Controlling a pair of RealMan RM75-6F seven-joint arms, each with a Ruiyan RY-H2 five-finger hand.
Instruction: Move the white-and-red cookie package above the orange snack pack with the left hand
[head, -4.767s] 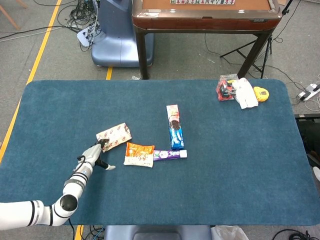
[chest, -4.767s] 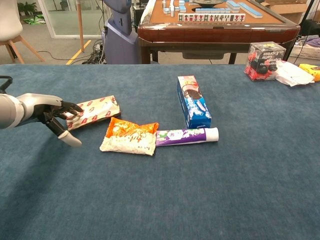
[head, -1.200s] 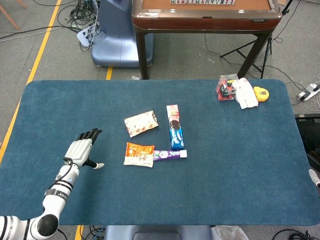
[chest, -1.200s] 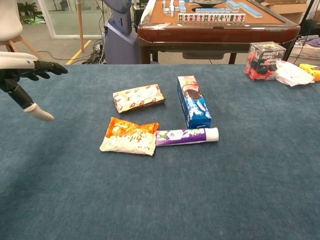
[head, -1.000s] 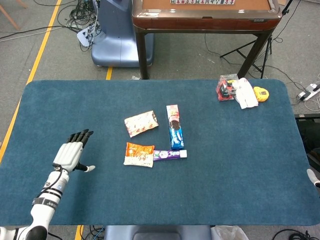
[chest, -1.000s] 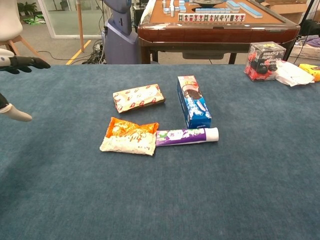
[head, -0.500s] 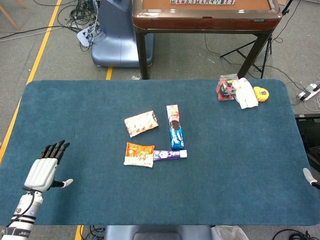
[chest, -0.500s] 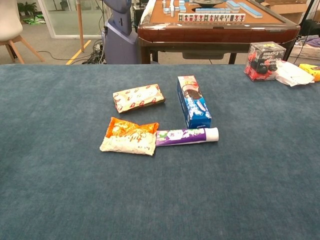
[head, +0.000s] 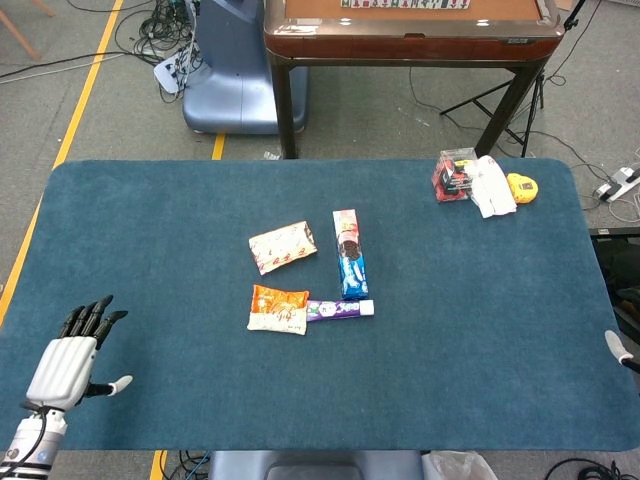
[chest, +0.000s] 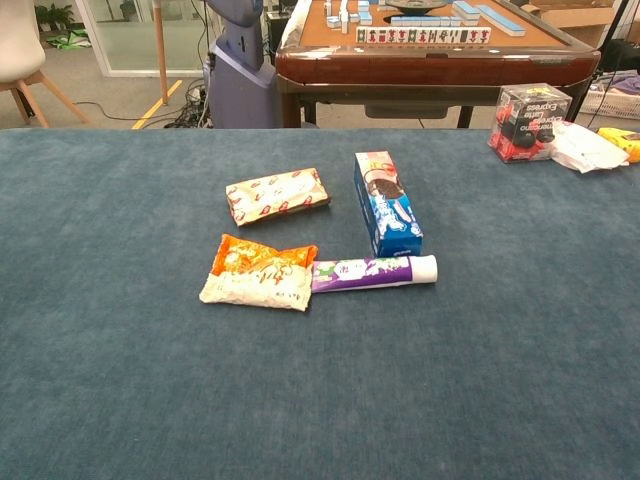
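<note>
Hovering over the near-left corner of the blue felt-covered table (head: 150, 220), the left hand (head: 66, 365) is a pale, flat-backed robot hand with dark fingertips (head: 88, 316); its fingers are spread wide, its thumb sticks out sideways, and it holds nothing. It shows only in the head view. Well away from the hand, out toward the middle of the table, lies the flat white-and-red foil cookie package (head: 283, 247), slightly tilted, with nothing touching it. Just on the hand's side of it, a small gap apart, lies the crinkled orange-and-white snack pack (head: 279, 308), so the cookie package sits on the far side of the snack pack. Beyond the snack pack, touching or nearly touching its edge, is a purple-and-white tube (head: 341, 310) lying flat, and a long blue-and-red cookie box (head: 349, 253) lies next to the cookie package, its near end just above the tube. Farthest from the left hand, at the opposite far corner, sit a clear plastic box with red contents (head: 454, 175), a crumpled white wrapper (head: 492, 186) and a small yellow object (head: 522, 187). Of the right hand (head: 616, 348) only a pale tip shows at the table's right edge; whether it is open or closed cannot be told.
</note>
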